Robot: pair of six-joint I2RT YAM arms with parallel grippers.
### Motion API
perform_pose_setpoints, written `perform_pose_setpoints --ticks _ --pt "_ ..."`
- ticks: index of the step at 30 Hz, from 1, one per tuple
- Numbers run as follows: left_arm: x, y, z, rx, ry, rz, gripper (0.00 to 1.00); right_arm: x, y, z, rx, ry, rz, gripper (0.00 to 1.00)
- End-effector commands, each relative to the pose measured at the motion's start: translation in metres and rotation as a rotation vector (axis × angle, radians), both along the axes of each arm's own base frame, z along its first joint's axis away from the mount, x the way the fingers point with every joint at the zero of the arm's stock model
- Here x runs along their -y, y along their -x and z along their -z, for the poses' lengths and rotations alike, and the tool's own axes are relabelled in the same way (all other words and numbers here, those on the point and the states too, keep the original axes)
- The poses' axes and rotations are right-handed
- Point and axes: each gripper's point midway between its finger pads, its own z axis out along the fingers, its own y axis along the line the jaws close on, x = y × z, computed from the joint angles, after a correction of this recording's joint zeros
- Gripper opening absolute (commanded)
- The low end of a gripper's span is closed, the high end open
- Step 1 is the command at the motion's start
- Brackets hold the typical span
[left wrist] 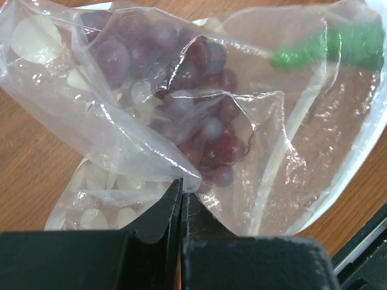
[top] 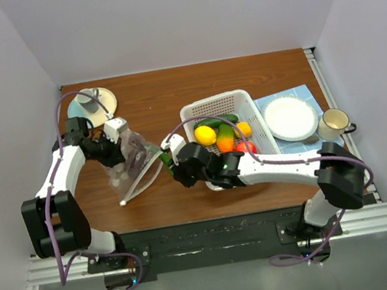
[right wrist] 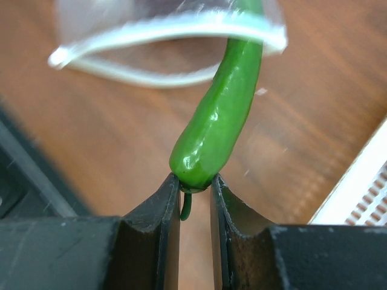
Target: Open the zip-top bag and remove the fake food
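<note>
Clear soft plastic zip-top bag [left wrist: 290,151] with pale dots sits right ahead of left gripper [left wrist: 181,196]. Its jaws are pressed fully together on a film fold, likely to anchor the bag. Purple plastic grapes [left wrist: 205,121] are inside, just past the fingertips. Right gripper [right wrist: 195,187] is nipped narrowly on the stem end of a glossy green plastic pepper-like vegetable [right wrist: 221,115]. The vegetable's far end is in the bag mouth ahead. White perforated plastic basket [top: 216,103] beside it is the probable drop spot.

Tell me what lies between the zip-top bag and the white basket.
The right pincer, shut on a green pepper poking from the bag; seen in the top view.
</note>
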Motion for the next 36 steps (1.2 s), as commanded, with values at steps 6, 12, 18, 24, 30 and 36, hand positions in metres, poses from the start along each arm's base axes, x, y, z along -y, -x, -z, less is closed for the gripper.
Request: perform_pose_setpoints --ticks 6,12,18,24,30,36 --pt "0.002 -0.012 -0.011 0.037 0.017 -0.007 0.0 0.065 0.047 -0.03 -0.117 0.084 -0.057 0.1" --pt "0.003 -0.014 -0.013 0.038 0.023 -0.007 0.0 0.129 0.033 -0.038 -0.128 0.108 0.111 0.11" --pt "0.004 -0.013 -0.012 0.031 0.031 -0.005 0.0 0.172 -0.008 -0.049 -0.004 0.133 0.39 0.12" --pt "0.002 -0.011 -0.02 0.053 0.018 -0.006 0.0 0.178 -0.05 -0.023 0.038 0.209 0.53 0.5" --pt "0.003 -0.008 -0.02 0.047 0.013 0.007 0.0 0.125 -0.054 -0.041 0.093 0.17 0.378 0.8" --pt "0.002 -0.01 -0.023 0.053 0.015 -0.003 0.0 0.017 0.008 -0.054 0.228 0.107 0.04 0.69"
